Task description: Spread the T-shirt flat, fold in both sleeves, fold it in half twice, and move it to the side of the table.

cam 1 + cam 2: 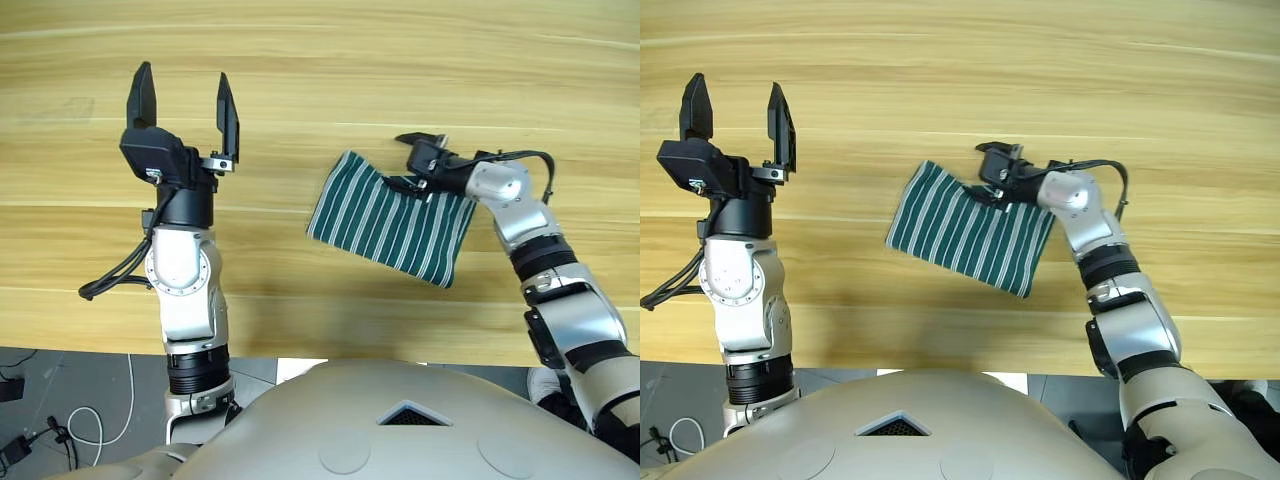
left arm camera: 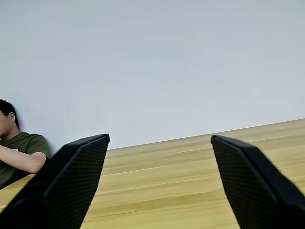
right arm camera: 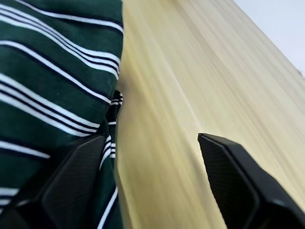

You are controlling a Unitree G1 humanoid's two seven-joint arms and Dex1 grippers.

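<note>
At the far edge of the shirt, right gripper [image 1: 418,160], fingers apart, straddles the shirt [image 1: 385,222] hem; shallow pinch may grab one layer and unfold it.

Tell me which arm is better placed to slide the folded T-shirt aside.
Probably the right: the right gripper is open at the T-shirt's far edge, while the left gripper is open and well apart from it.

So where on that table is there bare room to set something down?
The far strip of the light wooden table is bare. So is the wood between the open left gripper and the folded green-and-white striped T-shirt, and the near edge. It is crowded at the shirt's far edge, where the open right gripper sits.
</note>
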